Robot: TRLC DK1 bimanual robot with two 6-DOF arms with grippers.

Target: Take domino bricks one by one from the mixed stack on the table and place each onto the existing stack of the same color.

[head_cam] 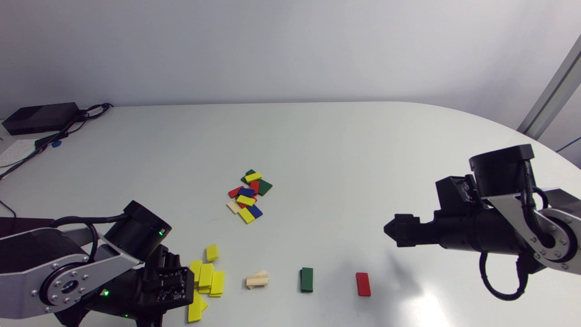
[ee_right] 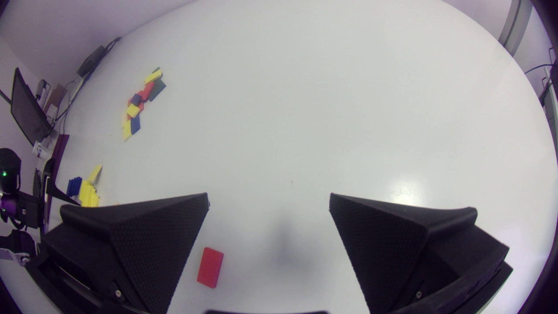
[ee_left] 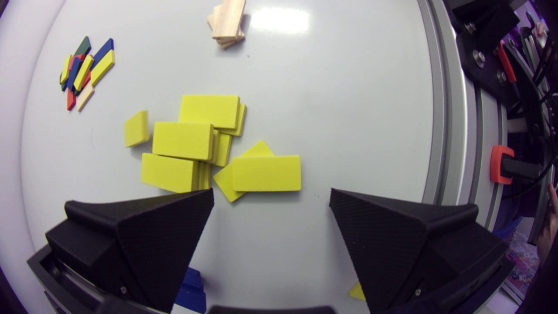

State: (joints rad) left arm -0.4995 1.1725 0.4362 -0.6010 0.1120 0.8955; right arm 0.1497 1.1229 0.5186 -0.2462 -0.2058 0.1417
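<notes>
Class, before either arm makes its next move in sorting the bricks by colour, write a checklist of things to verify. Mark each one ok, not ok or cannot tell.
1. The left tool is open and empty: ok.
2. The right tool is open and empty: ok.
3. The mixed pile has bricks to sort: ok.
4. The yellow stack is tidy: not ok, its bricks lie spread and overlapping.
5. The blue stack is tidy: cannot tell, mostly hidden under the left tool.
6. The red brick and green brick are free to stack on: ok.
</notes>
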